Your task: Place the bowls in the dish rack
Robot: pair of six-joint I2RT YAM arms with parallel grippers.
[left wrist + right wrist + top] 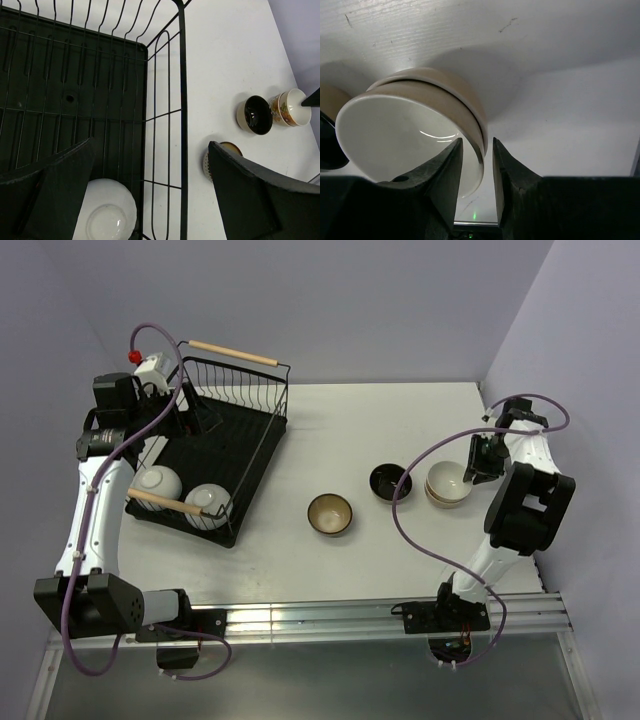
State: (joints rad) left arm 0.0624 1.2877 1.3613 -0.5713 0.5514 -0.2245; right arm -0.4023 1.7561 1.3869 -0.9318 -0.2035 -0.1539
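White table (pixel 400 430), seemingly lilac walls (pixel 400 300)

The right fingers (pixel 445 170) are matt black plastic with a slightly grainy face. The rim between them belongs to a cream-beige glazed ceramic bowl (pixel 405 130), smooth and glossy inside, with a bright glint. Beyond them the white desk (pixel 570 100) is matt and faintly scuffed. Between the left fingers (pixel 250 200), the black wire dish rack (pixel 182 125) shows thin, slightly shiny metal wire over a matt black plastic tray base (pixel 50 75). There too is a smooth, glossy white ceramic bowl (pixel 107 212).
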